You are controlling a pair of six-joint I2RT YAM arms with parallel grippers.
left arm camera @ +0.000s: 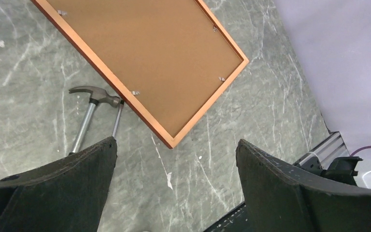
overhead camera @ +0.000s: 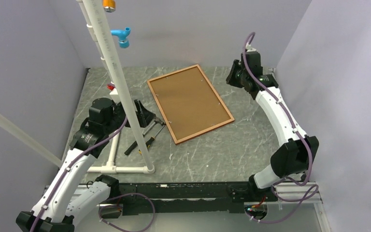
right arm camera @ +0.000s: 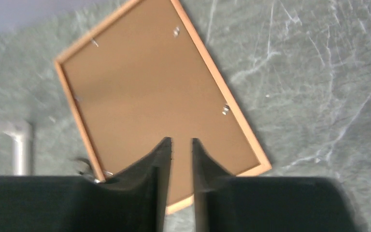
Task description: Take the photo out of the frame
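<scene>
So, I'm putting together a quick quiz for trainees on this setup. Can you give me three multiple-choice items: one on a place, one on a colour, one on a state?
1. Where does the hammer lie relative to the frame?
A) on top of it
B) flat beside it, head at its edge
C) standing upright, well apart from it

2. What colour is the photo's backing board that faces up inside the frame?
A) plain brown
B) blue and white
C) black

3. How is the left gripper?
A) wide open and empty
B) shut on the hammer
C) shut on the frame

Answers:
1 B: the hammer head sits at the frame's border on the left arm's side.
2 A: only bare brown board shows.
3 A: the left wrist view shows its fingers far apart with nothing between them.
</scene>
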